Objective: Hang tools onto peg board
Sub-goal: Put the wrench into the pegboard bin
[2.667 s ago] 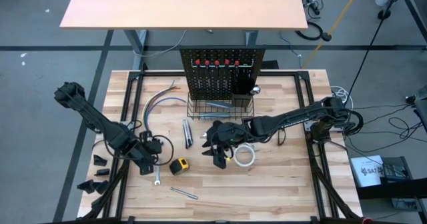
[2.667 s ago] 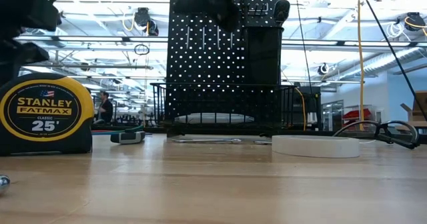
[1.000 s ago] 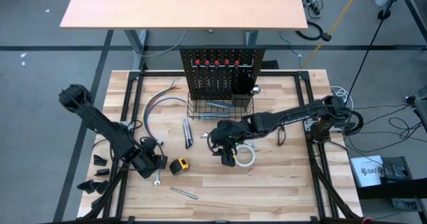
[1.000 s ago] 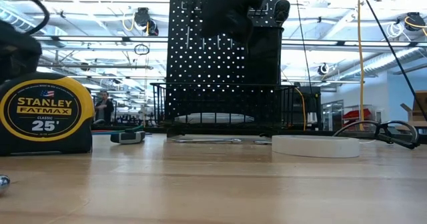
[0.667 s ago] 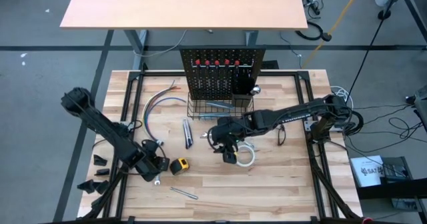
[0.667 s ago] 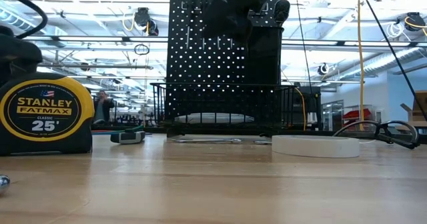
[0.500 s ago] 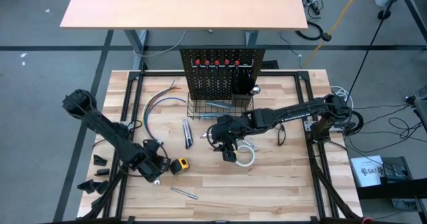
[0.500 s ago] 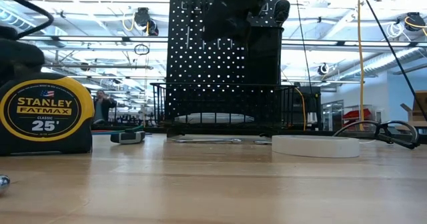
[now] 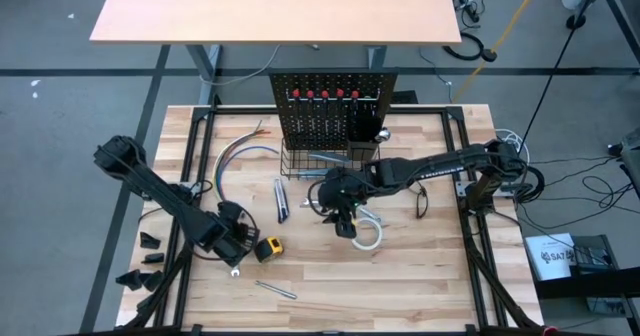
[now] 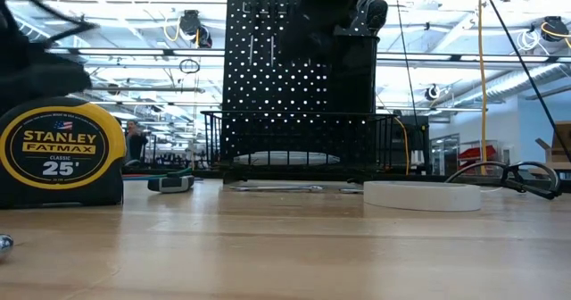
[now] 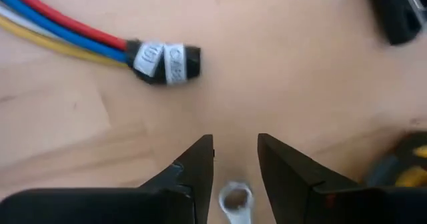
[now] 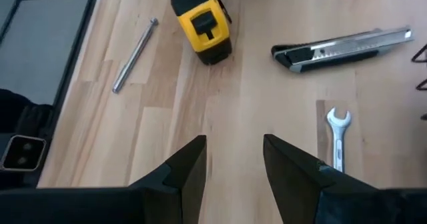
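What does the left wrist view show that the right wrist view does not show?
Only the left wrist view shows the bundle of coloured wires and the ring end of a small wrench lying between the left gripper's open fingers. Only the right wrist view shows the whole utility knife, an open-end wrench, a silver rod and the empty right gripper. Both show the wooden table; the yellow tape measure is whole only in the right one.

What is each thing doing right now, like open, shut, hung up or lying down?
left gripper: open, straddling the wrench ring end
wrench: lying on the table
right gripper: open, empty
tape measure: sitting on the table, not hung
white tape roll: flat on the table
utility knife: lying on the table
peg board: upright
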